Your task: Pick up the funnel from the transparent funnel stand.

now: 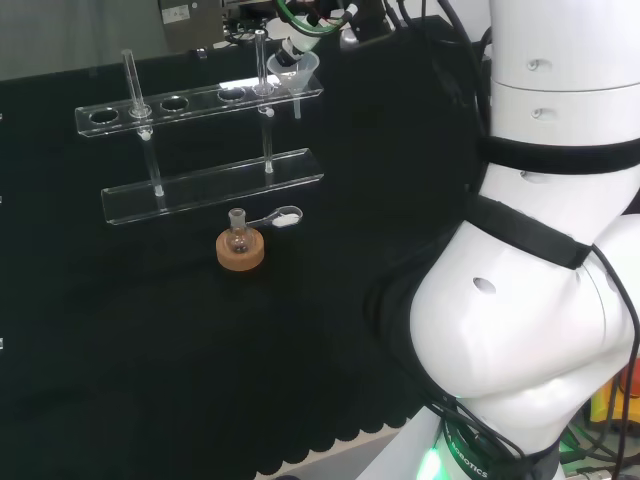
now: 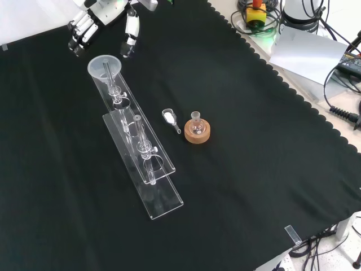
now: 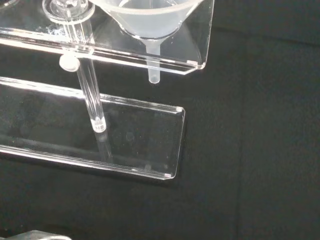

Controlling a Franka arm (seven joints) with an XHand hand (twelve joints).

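Note:
A clear plastic funnel (image 2: 105,69) sits in the end hole of the transparent funnel stand (image 2: 148,169), at the stand's far end in the front view. In the head view the funnel (image 1: 296,72) is at the right end of the stand's upper shelf (image 1: 110,117). The black and white hand (image 2: 86,29) hovers just beyond the funnel, fingers relaxed and spread, thumb (image 2: 130,35) apart, touching nothing. In the wrist view the funnel's cone and spout (image 3: 153,60) poke through the shelf above the base plate (image 3: 150,145).
A small round flask (image 2: 196,125) sits on a cork ring (image 2: 197,134) beside the stand, with a little clear scoop of white powder (image 2: 168,117) next to it. The cloth's scalloped edge (image 2: 265,53) and cables lie at the front view's right.

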